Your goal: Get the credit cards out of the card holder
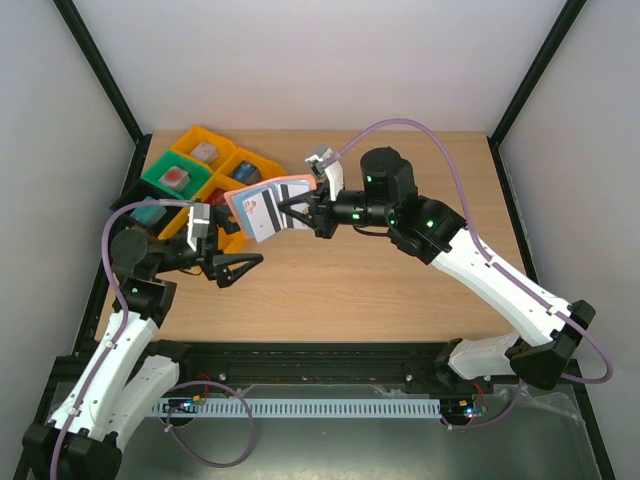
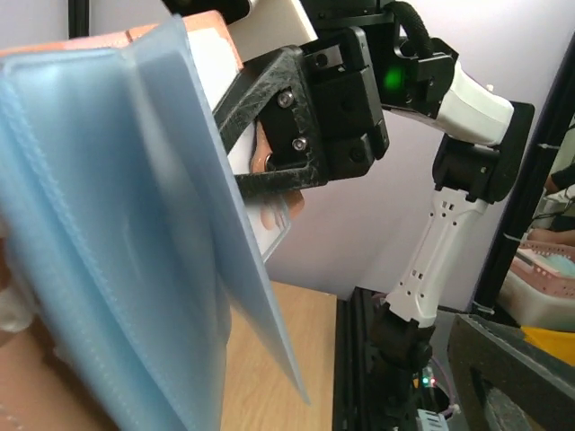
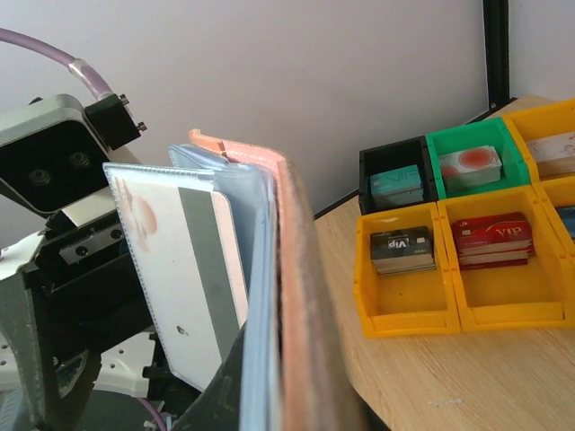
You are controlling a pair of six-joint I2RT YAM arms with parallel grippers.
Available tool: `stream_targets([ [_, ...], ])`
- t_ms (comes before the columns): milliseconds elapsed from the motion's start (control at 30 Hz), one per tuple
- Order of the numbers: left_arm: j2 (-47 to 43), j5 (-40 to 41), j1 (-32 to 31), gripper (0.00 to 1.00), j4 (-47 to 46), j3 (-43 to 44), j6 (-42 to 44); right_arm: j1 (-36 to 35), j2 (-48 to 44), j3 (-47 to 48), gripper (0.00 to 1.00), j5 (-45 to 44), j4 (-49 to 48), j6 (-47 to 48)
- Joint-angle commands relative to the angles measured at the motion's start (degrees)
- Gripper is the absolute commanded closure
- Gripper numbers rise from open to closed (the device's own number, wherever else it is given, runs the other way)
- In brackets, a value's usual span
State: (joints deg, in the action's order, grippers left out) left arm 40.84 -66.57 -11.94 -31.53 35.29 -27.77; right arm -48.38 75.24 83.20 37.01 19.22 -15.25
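The card holder (image 1: 262,207) hangs in the air above the table's back left, fanned open. Its salmon-tan cover (image 3: 301,296) and pale blue plastic sleeves (image 2: 108,224) show clearly. My right gripper (image 1: 298,212) is shut on the holder's edge, and its black fingers (image 2: 278,108) clamp it in the left wrist view. One of the credit cards (image 3: 180,269), white with a grey stripe, sits in a clear sleeve. My left gripper (image 1: 243,270) stands open just below and left of the holder, with the holder's near edge between its fingers.
Yellow, green and black bins (image 1: 205,170) sit at the table's back left, close behind the holder. Several hold card stacks (image 3: 402,250) or small blocks. The table's left edge and black frame post (image 1: 130,190) lie beside the left arm.
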Motion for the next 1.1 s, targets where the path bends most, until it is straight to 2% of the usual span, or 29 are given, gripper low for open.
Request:
stream_targets([
  [0, -0.3, 1.4, 0.2, 0.09, 3.1, 1.6, 4.1, 0.1, -0.5, 2.1, 0.98, 1.7, 0.8, 2.2],
  [100, 0.0, 8.5, 0.3, 0.36, 0.4, 1.1, 1.1, 0.0, -0.6, 0.6, 0.98, 7.4, -1.4, 1.8],
  [200, 0.3, 7.9, 0.0, 0.47, -3.8, 0.4, -1.4, 0.0, -0.3, 0.0, 0.98, 9.5, -1.9, 2.0],
  [267, 0.3, 7.9, -0.2, 0.65, -2.8, 0.4, -0.8, 0.1, -0.4, -0.1, 0.98, 10.7, -1.9, 2.5],
  [300, 0.2, 7.8, -0.2, 0.81, -2.2, 0.4, -0.2, 0.0, -0.5, -0.1, 0.98, 11.2, -1.9, 2.9],
  [333, 0.1, 7.6, -0.2, 0.93, -1.7, 0.4, 0.1, 0.0, -0.6, -0.1, 0.98, 11.7, -1.8, 3.4],
  [367, 0.0, 7.6, -0.2, 0.97, -1.6, 0.3, 0.1, 0.1, -0.9, -0.2, 0.98, 11.8, -1.7, 4.1],
  [400, -0.1, 7.5, -0.2, 0.98, -1.5, 0.3, 0.0, 0.2, -1.3, -0.4, 0.98, 11.5, -1.6, 4.9],
  [433, -0.1, 7.5, -0.1, 0.98, -1.4, 0.3, 0.0, 0.4, -1.7, -0.8, 0.92, 10.4, -1.5, 5.4],
  [467, -0.2, 7.9, -0.2, 0.98, -1.1, 0.3, 0.1, 0.9, -2.3, -1.2, 0.80, 8.9, -1.6, 5.6],
  [533, -0.6, 11.3, -0.2, 0.98, 2.2, 0.6, 1.5, 2.4, -3.6, -2.3, 0.71, 3.7, -1.3, 5.2],
  [567, -0.7, 16.0, -0.2, 0.98, 4.8, 0.9, 3.7, 3.6, -4.3, -2.7, 0.61, -0.5, -0.9, 4.0],
  [600, -0.8, 21.3, -0.2, 0.98, 7.6, 1.2, 5.5, 4.9, -4.9, -3.0, 0.58, -5.6, -0.2, 2.7],
  [733, -0.3, 50.6, 0.2, 0.98, 20.4, 2.3, 11.9, 11.5, -5.5, -2.9, 0.55, -17.2, 4.5, -1.9],
  [800, 0.0, 57.1, 0.3, 0.98, 24.7, 2.9, 16.8, 11.6, -5.4, -2.7, 0.56, -15.1, 5.4, -1.5],
  [900, 0.0, 54.6, 0.2, 0.98, 27.4, 3.8, 18.7, 10.7, -4.3, -3.1, 0.63, -4.9, 2.1, -3.8],
  [1067, 2.1, 39.4, 0.2, 0.98, 18.7, 2.6, 8.4, 2.3, -1.4, -4.3, 0.64, 2.8, -5.0, -2.4],
])
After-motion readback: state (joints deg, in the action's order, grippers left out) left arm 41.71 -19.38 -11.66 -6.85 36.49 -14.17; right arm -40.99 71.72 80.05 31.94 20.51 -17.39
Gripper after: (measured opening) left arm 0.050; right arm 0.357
